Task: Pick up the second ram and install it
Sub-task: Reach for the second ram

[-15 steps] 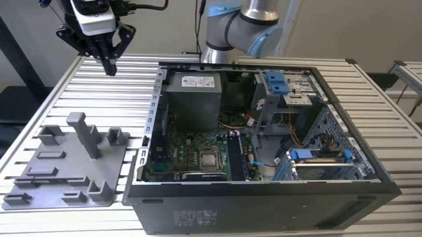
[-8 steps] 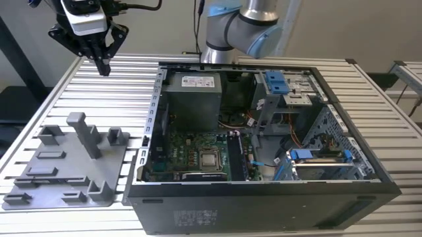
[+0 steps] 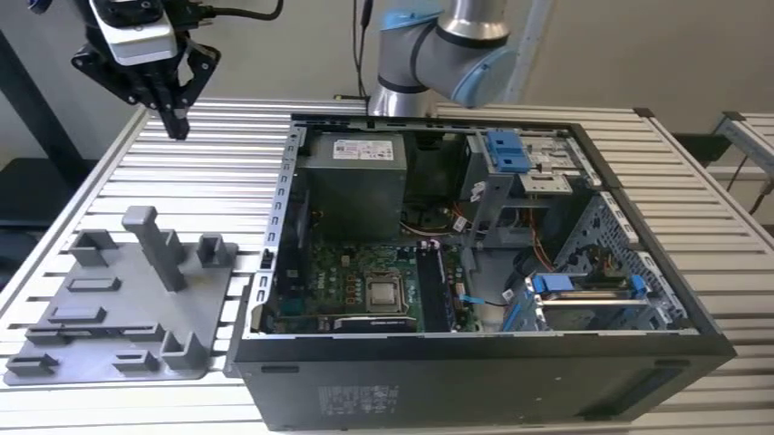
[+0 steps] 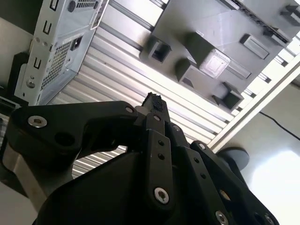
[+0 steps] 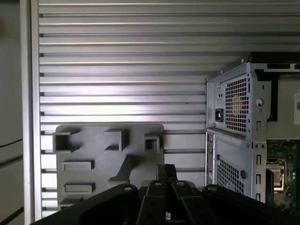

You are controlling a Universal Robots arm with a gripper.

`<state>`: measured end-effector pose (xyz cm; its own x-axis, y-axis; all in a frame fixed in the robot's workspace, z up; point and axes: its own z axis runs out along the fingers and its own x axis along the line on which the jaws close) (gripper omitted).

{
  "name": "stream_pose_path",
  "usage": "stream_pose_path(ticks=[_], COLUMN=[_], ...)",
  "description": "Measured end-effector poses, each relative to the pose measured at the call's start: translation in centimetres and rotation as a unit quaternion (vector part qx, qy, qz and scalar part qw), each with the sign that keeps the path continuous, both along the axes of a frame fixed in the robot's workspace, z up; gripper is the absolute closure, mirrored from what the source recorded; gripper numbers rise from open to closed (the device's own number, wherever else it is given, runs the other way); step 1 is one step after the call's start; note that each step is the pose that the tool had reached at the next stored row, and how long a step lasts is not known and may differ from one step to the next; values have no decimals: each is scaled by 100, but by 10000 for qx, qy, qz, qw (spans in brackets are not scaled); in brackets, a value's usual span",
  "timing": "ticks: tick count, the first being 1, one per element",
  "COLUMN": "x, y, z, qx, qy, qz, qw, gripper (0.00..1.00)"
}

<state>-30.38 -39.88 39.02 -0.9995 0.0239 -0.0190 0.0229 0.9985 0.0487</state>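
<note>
My gripper [image 3: 178,122] hangs high over the slatted table at the exterior view's far left, well above the grey parts tray [image 3: 109,317]. Its dark fingers meet at the tips with nothing between them in both wrist views [image 4: 152,101] [image 5: 166,169]. I cannot pick out the second ram on the tray. Inside the open computer case [image 3: 484,362], dark narrow strips [image 3: 426,285] stand edge-on beside the silver processor [image 3: 384,292]; whether one of them is the second ram I cannot tell.
A tall grey post [image 3: 148,245] rises from the tray, with low holders around it. The case's power supply [image 3: 351,181] and blue drive brackets [image 3: 508,152] stand high. The robot arm's base [image 3: 436,54] is behind the case. The table edge [image 5: 28,117] lies near the tray.
</note>
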Motion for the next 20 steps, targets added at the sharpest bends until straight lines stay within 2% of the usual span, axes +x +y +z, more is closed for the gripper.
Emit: stream_pose_path(ticks=[20], x=[-359], y=[0], z=[-18], qx=[0], qy=[0], qz=[58], qw=[10000], gripper=[89])
